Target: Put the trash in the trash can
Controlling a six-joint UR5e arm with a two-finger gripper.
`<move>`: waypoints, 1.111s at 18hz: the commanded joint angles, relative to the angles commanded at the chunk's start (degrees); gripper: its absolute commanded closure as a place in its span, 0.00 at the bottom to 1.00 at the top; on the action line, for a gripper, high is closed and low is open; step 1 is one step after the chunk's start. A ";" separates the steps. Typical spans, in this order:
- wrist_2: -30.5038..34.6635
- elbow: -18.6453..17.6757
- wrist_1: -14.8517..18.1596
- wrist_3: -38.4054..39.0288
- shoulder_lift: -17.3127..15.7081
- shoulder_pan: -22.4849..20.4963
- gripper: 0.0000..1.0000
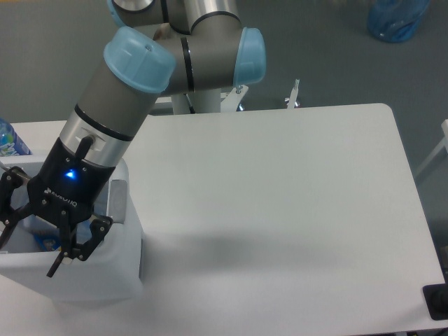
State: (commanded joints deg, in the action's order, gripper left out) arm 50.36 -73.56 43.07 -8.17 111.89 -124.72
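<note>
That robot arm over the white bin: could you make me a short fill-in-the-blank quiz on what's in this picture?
1. The gripper hangs over the white ____.
2. Its fingers are spread ____, holding nothing.
3. A light on the gripper glows ____.
4. The trash can stands at the table's ____ edge in the picture.

Missing words: trash can; open; blue; left

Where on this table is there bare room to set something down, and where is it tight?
The white table is bare from the trash can across to its right edge and from the far edge to the near one. The left end is crowded: the gripper hangs open over the trash can, with a labelled bottle at the far-left edge.
</note>
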 joint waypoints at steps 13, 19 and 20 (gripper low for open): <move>28.63 0.97 0.96 -10.70 -3.34 -4.83 0.00; 43.23 -6.58 4.74 -25.99 -7.90 -5.18 0.00; 44.03 -7.72 5.96 -28.36 -8.96 -5.53 0.00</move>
State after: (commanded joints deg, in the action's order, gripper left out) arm 94.39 -81.29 49.03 -36.54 102.93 -130.25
